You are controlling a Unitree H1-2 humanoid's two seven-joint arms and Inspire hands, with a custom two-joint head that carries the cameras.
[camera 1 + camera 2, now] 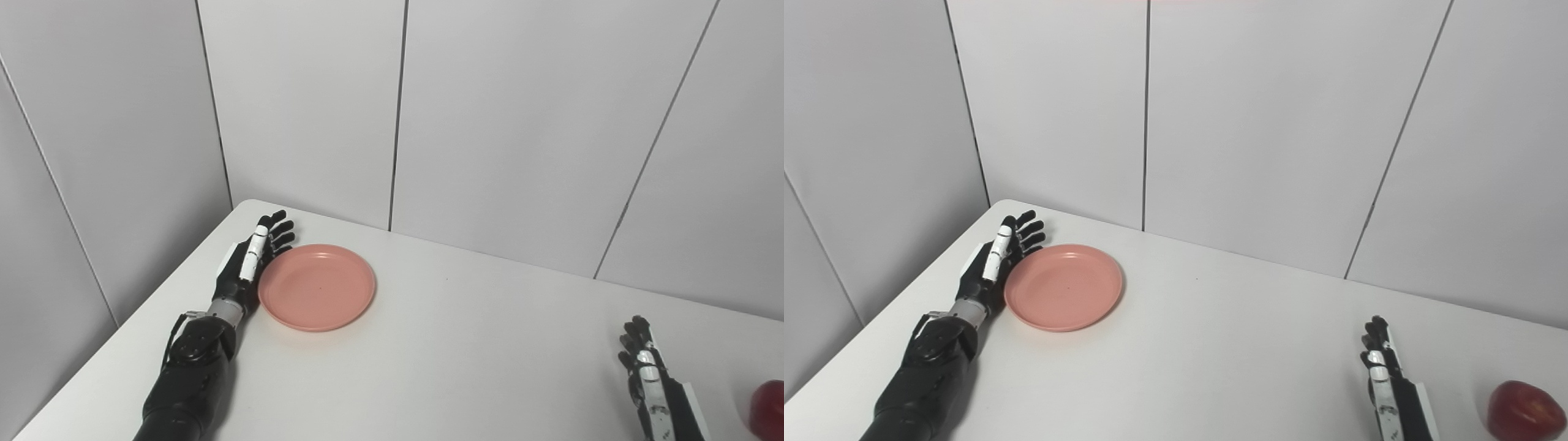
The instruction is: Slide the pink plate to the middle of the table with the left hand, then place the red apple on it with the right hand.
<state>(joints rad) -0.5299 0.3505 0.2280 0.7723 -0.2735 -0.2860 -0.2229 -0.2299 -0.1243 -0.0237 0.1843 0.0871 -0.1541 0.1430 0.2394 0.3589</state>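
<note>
A round pink plate [316, 286] lies flat on the white table [459, 343], toward its back left corner. My left hand [252, 260] rests edge-on against the plate's left rim, fingers straight and apart, holding nothing. A red apple [1525, 409] sits near the front right edge; the left eye view shows only part of it. My right hand [1381, 373] stands open just left of the apple, fingers pointing away from me, with a gap between hand and fruit.
Grey wall panels [520, 122] close off the table at the back and on the left. The table's left edge [122, 324] runs close beside my left forearm. Bare tabletop lies between the plate and my right hand.
</note>
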